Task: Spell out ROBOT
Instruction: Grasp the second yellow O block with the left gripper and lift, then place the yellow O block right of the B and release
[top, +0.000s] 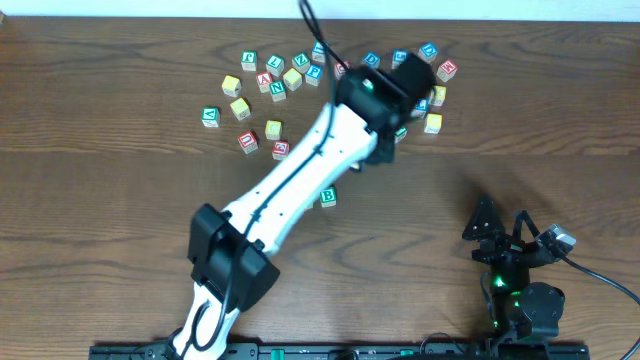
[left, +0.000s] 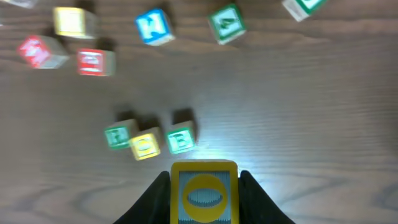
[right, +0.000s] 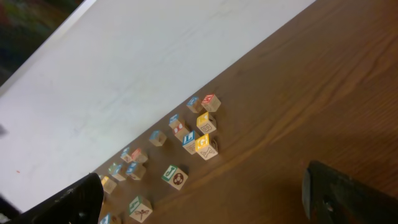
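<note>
My left claw (left: 204, 186) is clamped on a yellow-bordered block (left: 204, 198). Its upper face shows a yellow ring that reads as an O. My two dark fingers (left: 154, 198) press against its left and right sides, spread no wider than the block itself. The block hangs well above the table (left: 311, 124).

Just beyond the block sit three small blocks (left: 146, 142) side by side, green, yellow and green. The view is blurred, but I can make out a B on the right-hand green one. More blocks lie farther off along the top edge of that view.

From overhead, my left arm (top: 300, 170) stretches across the table to the far side. There the claw (top: 408, 75) hangs well above the table, over the near edge of the scattered letter blocks (top: 275, 80). One green B block (top: 327, 197) lies in a row with two others nearer the middle of the table, beside my arm and well apart from the scatter.

My right claw (right: 214, 196) stands wide open, touching nothing, and it sits near the right front of the table (top: 497, 232).
</note>
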